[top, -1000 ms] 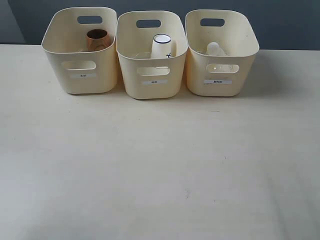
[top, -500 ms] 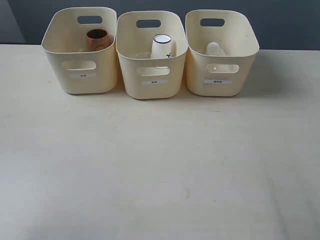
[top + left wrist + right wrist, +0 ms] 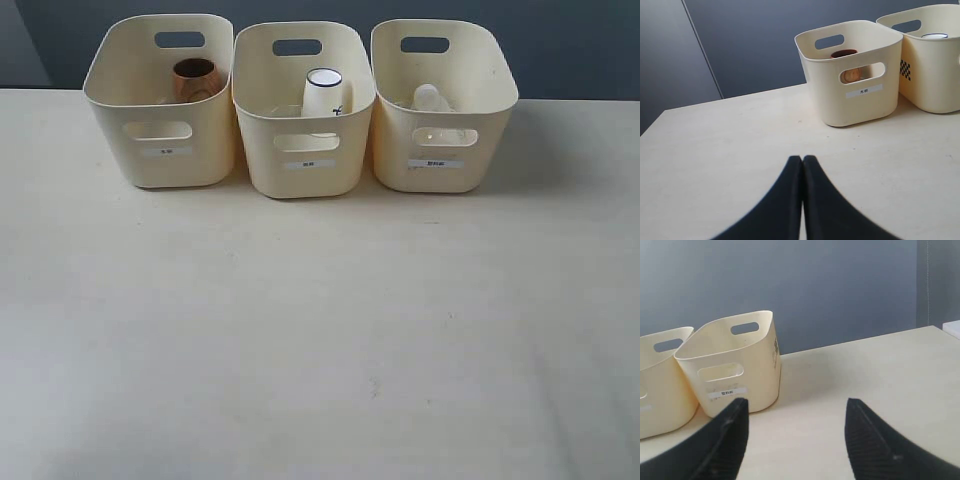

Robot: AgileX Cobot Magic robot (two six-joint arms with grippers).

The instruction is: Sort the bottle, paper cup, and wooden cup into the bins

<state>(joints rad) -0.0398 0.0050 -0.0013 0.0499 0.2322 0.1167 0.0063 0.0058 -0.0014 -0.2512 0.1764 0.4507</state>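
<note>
Three cream bins stand in a row at the back of the table. The left bin (image 3: 160, 100) holds the reddish-brown wooden cup (image 3: 195, 78), the middle bin (image 3: 303, 110) holds the white paper cup (image 3: 324, 92), and the right bin (image 3: 443, 105) holds the clear bottle (image 3: 431, 99). Neither arm shows in the exterior view. In the left wrist view my left gripper (image 3: 802, 159) is shut on nothing, well short of the left bin (image 3: 852, 75), where the wooden cup (image 3: 844, 53) peeks out. My right gripper (image 3: 796, 405) is open and empty, near the right bin (image 3: 730, 365).
The pale table (image 3: 320, 330) stretches wide in front of the bins. A dark wall rises behind them. A white object (image 3: 952, 328) sits at the table's far edge in the right wrist view.
</note>
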